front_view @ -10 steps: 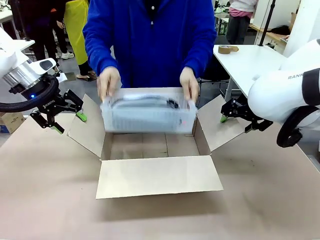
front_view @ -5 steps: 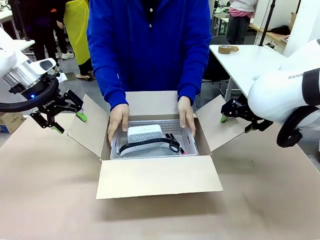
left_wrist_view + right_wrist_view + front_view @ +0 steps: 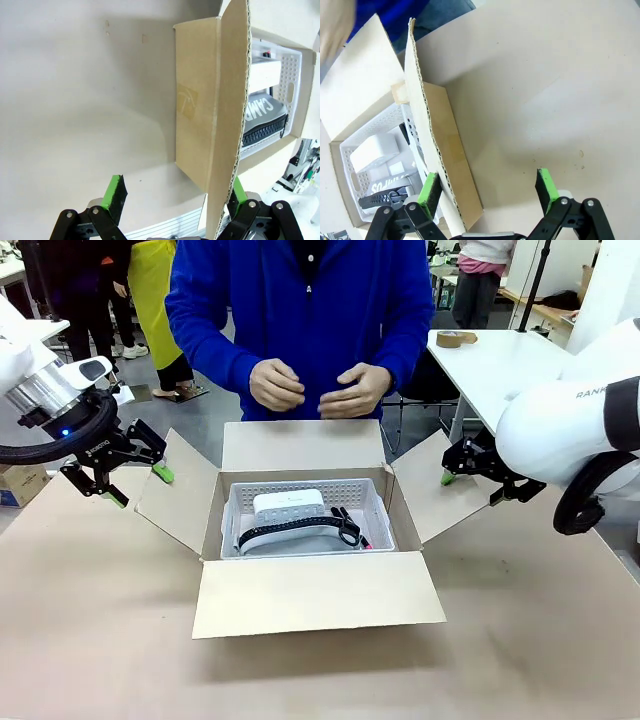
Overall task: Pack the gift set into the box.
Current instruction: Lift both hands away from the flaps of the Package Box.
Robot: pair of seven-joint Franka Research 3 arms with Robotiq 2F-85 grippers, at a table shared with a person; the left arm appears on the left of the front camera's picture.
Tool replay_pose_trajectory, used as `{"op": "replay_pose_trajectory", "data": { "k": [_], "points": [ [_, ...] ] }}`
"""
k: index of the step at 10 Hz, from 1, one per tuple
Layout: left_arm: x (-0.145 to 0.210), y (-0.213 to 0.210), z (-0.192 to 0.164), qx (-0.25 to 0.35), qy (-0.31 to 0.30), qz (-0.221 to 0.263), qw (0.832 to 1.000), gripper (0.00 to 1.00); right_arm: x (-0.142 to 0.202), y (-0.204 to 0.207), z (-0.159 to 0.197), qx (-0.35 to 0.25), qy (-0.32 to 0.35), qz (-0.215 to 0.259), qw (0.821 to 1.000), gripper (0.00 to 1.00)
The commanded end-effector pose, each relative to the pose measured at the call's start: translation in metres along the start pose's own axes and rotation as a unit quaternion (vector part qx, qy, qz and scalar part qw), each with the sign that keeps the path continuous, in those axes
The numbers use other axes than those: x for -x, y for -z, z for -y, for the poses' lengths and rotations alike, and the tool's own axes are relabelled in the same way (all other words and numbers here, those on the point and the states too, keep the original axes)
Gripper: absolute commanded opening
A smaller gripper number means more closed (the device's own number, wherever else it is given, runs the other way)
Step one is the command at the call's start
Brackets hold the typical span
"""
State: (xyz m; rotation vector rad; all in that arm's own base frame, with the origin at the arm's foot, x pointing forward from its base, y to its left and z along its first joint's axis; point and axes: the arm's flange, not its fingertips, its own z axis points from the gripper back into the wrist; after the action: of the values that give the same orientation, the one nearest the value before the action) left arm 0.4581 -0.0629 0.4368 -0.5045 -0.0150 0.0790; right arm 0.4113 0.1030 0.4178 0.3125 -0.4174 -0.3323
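Note:
The box [image 3: 310, 595] stands open mid-table with its four flaps spread. The gift set [image 3: 300, 520], a pale perforated plastic package holding a white item and a dark strap, lies flat inside it. My left gripper [image 3: 140, 487] is open beside the left flap. In the left wrist view the left gripper [image 3: 177, 189] straddles that flap's edge [image 3: 220, 150], with the gift set [image 3: 265, 125] beyond. My right gripper [image 3: 470, 485] is open at the right flap. The right wrist view has the right gripper [image 3: 487, 185] around that flap's edge [image 3: 427, 130], and the gift set [image 3: 375, 155] past it.
The person in blue stands at the far side, both hands [image 3: 277, 385] held up at the chest, off the box. A tape roll [image 3: 456, 338] lies on a white table at the back right. The brown tabletop [image 3: 100, 640] stretches in front of the box.
The person lowered the gift set into the box, let go and drew both hands back to the chest. Neither arm has moved.

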Motion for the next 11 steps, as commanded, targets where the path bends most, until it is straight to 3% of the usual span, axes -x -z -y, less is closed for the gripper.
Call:
{"op": "replay_pose_trajectory", "data": {
  "k": [1,4,5,6,7,8,9,10,11],
  "points": [
    [0.002,-0.001,0.000,-0.007,-0.004,0.001,1.000,1.00,-0.002,-0.004,-0.004,0.008,0.009,0.001,1.000,1.00],
    [0.000,0.000,0.000,0.000,0.000,0.000,1.000,1.00,0.000,0.000,0.000,0.000,0.000,0.000,1.000,1.00],
    [0.001,-0.033,-0.011,0.139,0.066,-0.101,0.983,1.00,-0.004,-0.031,0.008,-0.093,-0.020,-0.031,0.995,1.00],
    [0.025,-0.103,-0.057,0.295,0.133,-0.101,0.941,1.00,-0.008,-0.106,0.056,-0.210,0.029,0.026,0.977,1.00],
    [0.043,-0.135,-0.105,0.425,0.163,-0.084,0.886,1.00,-0.006,-0.150,0.112,-0.321,0.090,-0.005,0.943,1.00],
    [0.046,-0.132,-0.151,0.535,0.176,-0.055,0.824,1.00,0.001,-0.157,0.162,-0.416,0.128,-0.047,0.899,1.00],
    [0.039,-0.116,-0.180,0.599,0.121,-0.037,0.791,1.00,0.004,-0.142,0.194,-0.445,0.187,-0.067,0.873,1.00],
    [0.024,-0.093,-0.195,0.625,-0.017,-0.048,0.779,1.00,0.002,-0.112,0.207,-0.365,0.276,-0.054,0.888,1.00],
    [0.076,-0.150,-0.151,0.360,0.133,0.015,0.923,1.00,-0.046,-0.180,0.132,-0.340,0.115,0.003,0.934,1.00]
  ]
}}
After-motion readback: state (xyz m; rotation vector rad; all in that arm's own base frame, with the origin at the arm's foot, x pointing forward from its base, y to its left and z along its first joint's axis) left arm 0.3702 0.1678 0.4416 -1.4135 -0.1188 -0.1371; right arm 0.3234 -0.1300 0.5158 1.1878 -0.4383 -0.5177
